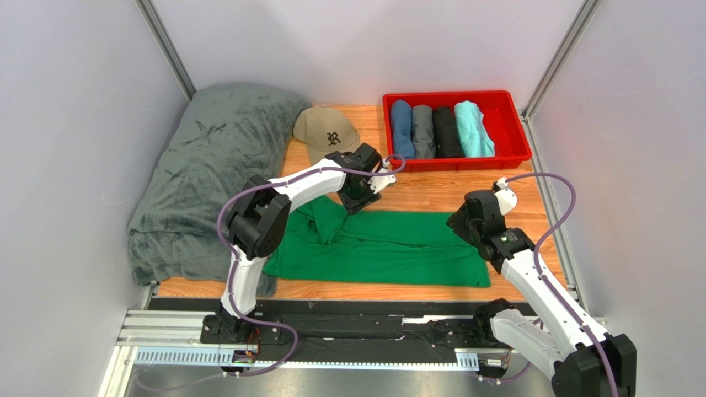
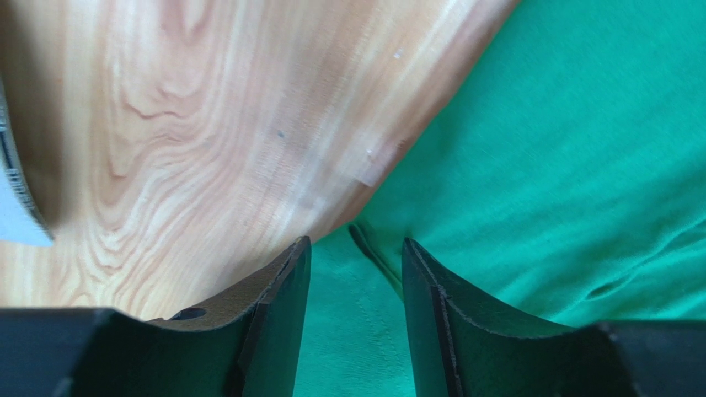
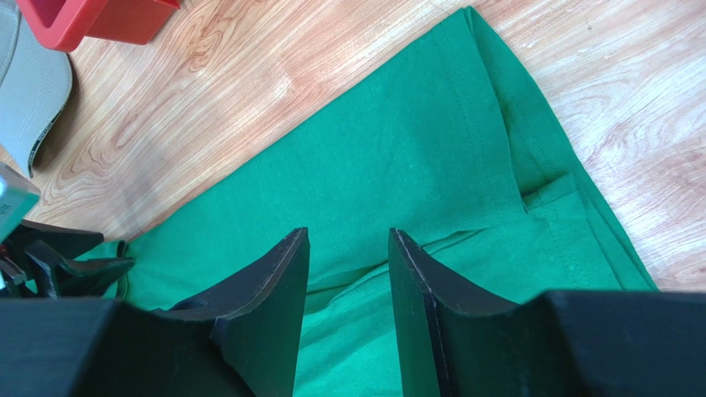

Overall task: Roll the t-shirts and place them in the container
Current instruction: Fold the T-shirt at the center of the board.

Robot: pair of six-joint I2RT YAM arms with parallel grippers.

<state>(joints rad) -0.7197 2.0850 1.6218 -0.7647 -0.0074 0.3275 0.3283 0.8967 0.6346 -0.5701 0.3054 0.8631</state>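
A bright green t-shirt [image 1: 389,248] lies on the wooden table, folded into a long band with a bunched sleeve part at its left end. My left gripper [image 1: 367,192] hovers over the shirt's far edge near that end. In the left wrist view the left gripper [image 2: 356,248] is open, with green cloth [image 2: 563,149] below the gap and nothing pinched. My right gripper [image 1: 464,222] stands at the shirt's right end. Seen from the right wrist, the right gripper [image 3: 348,236] is open well above the shirt [image 3: 398,157]. Several rolled t-shirts [image 1: 435,131] lie in the red tray.
The red tray [image 1: 515,132] sits at the back right, and its corner [image 3: 91,16] shows in the right wrist view. A tan cap [image 1: 325,132] lies beside it. A big dark-grey blanket [image 1: 207,165] fills the left side. White walls enclose the table.
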